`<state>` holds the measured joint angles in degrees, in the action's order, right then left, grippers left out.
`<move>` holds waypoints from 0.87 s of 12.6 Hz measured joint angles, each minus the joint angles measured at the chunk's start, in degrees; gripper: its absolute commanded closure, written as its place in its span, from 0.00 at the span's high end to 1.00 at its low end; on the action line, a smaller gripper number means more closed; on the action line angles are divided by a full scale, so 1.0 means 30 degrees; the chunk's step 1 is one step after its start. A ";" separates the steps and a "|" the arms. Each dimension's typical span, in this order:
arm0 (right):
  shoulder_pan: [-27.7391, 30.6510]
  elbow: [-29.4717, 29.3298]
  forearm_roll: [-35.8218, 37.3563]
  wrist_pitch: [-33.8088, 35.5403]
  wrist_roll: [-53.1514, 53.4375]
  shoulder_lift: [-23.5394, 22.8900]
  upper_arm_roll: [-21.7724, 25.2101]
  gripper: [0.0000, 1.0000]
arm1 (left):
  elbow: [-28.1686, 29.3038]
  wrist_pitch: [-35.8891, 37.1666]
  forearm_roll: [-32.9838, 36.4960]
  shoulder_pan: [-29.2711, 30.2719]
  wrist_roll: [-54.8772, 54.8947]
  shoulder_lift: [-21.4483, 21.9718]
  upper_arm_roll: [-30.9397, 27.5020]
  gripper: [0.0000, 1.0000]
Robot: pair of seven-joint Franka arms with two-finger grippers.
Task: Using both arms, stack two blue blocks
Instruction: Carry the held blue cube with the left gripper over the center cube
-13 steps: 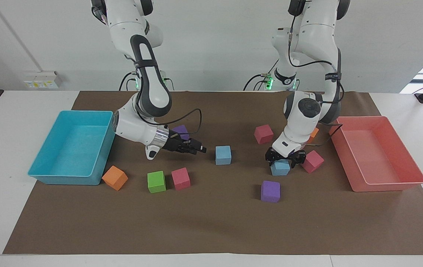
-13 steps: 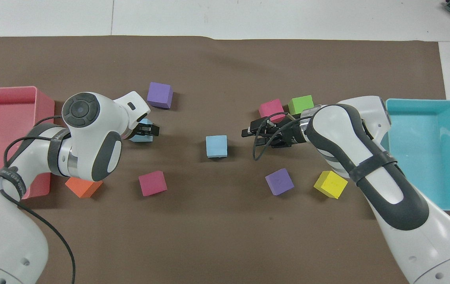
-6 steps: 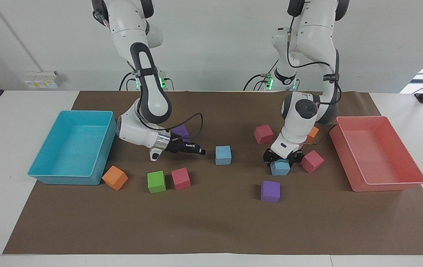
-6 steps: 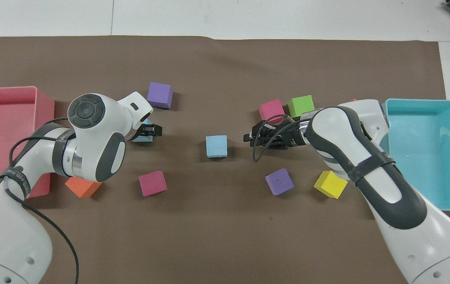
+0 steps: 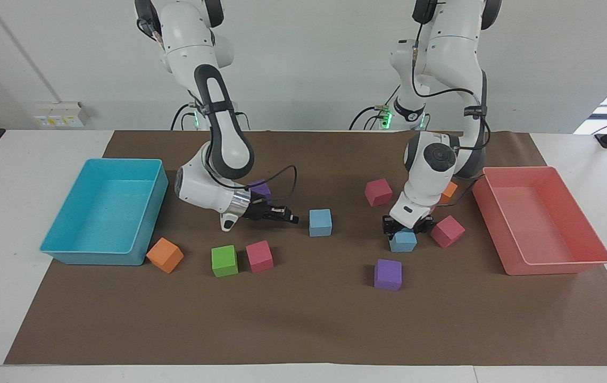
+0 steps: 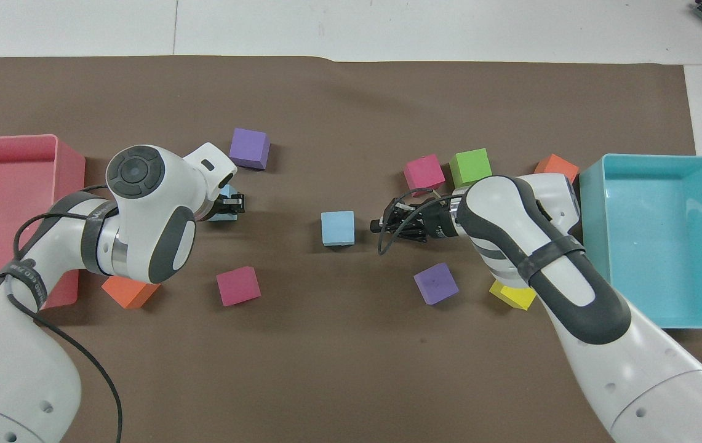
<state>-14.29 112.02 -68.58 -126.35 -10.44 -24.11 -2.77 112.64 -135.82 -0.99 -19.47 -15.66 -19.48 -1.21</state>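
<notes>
**Two blue blocks still apart, one in the left arm's grasp**

Nothing is stacked yet. One blue block [image 5: 320, 222] sits alone on the brown mat near the middle of the table [image 5: 10, 175]. The other blue block [image 5: 402, 240] lies toward the left arm's end, beside a pink block [image 5: 447, 231] and nearer to the robots than a purple block [image 5: 388, 274]. The left gripper [image 5: 404, 227] is down on this second blue block, its fingers closed against the block's sides; the block looks to be resting on the mat, so the lift is still to come. The right gripper [image 5: 288, 217] hangs low just beside the middle blue block, pointing at it without touching. Its fingers are together.

What is left, by my reading: raise the gripped block, carry it over the middle one and set it on top, with the right arm perhaps steadying or presenting the base.

The facing view shows the left gripper astride its block; in the overhead view the arm's wrist hides most of that block [image 6: 223, 211]. The overhead view shows better the bare gap between the right gripper [image 6: 381, 224] and the middle block [image 6: 337, 227], and a yellow block [image 6: 514, 294] that the facing view does not show.
</notes>
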 measured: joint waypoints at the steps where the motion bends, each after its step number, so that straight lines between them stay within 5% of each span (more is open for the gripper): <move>1: -0.0017 0.0110 0.0000 -0.0025 0.0000 -0.0012 0.0002 0.00 | -0.0134 0.0231 0.0000 -0.0010 -0.0032 0.0029 0.0003 0.07; 11: 0.0150 0.0354 -0.0001 -0.0030 -0.0003 -0.0042 0.0092 0.00 | -0.4400 0.3980 0.0254 -0.3594 -0.3523 0.0225 0.0205 0.09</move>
<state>-13.84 113.08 -68.58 -126.44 -10.45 -24.24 -2.50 99.44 -123.88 -0.23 -30.25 -26.23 -18.81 -0.60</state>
